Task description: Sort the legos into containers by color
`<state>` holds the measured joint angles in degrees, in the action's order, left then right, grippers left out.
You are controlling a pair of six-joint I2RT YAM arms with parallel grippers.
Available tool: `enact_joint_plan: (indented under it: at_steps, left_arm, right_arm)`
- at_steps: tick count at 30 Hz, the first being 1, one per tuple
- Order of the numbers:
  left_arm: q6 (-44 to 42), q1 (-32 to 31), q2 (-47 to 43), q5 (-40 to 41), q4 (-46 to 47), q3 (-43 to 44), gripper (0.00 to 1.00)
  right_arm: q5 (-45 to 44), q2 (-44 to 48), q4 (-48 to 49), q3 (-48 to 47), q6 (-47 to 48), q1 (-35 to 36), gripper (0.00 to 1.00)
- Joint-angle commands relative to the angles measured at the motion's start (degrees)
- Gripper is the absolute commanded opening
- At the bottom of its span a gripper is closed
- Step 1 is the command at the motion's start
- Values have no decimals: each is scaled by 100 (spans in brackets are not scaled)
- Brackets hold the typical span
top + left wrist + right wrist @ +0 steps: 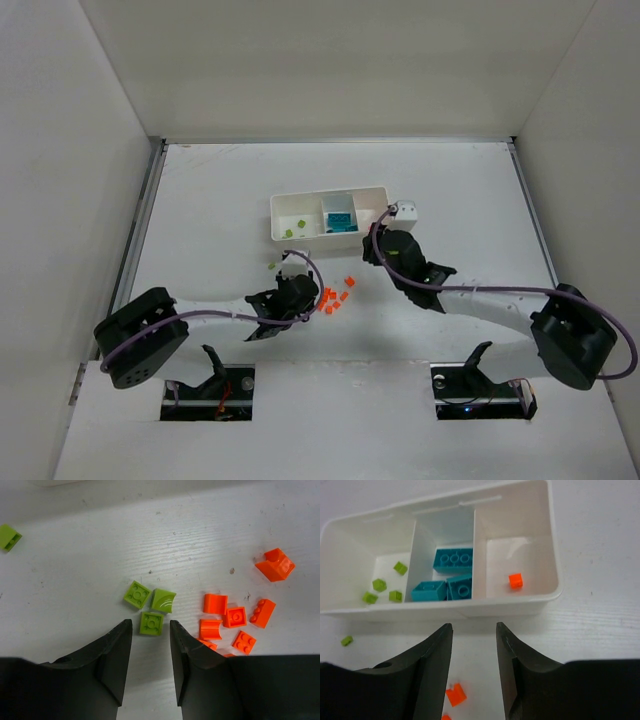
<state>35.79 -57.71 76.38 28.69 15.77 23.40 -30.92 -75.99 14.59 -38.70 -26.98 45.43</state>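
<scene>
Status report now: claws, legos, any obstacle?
Left claw open, empty, by green legos. Right claw open, empty, facing tray. Orange legos loose on table. No obstacle seen.

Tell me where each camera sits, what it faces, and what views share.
Top external: above and behind the arms, looking down at table, tray and orange legos; both arms show.
Left wrist: on the left gripper, facing green legos and orange legos; open fingers show.
Right wrist: on the right gripper, facing the tray; open fingers show.
Shared: top and right wrist, the tray.
</scene>
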Motion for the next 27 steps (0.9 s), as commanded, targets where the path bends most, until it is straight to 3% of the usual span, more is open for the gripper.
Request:
enact_joint_plan:
  at_steps: [1,5,9,12,16,27]
  left_arm:
    - [-116,107,184,-144,40,95,29]
    - [-160,107,53,-144,-4,121,15]
    - [-125,133,-368,-223,-231,209,13]
    - [-108,177,-781,-241,-469,305,12]
    - [-63,440,-1177,-504,-601,464,12]
    - [-274,1538,-784,-803,-39,1298,13]
  right_arm:
    - [-256,119,159,187,-263,251,46]
    - [-301,181,97,442,-500,436,38]
    - [-100,-73,70,486,-721,655,34]
    - [94,-451,149,416,-581,971,37]
    - [77,-759,176,372,-580,1156,51]
    - [252,-1207,378,354,-668,1227,51]
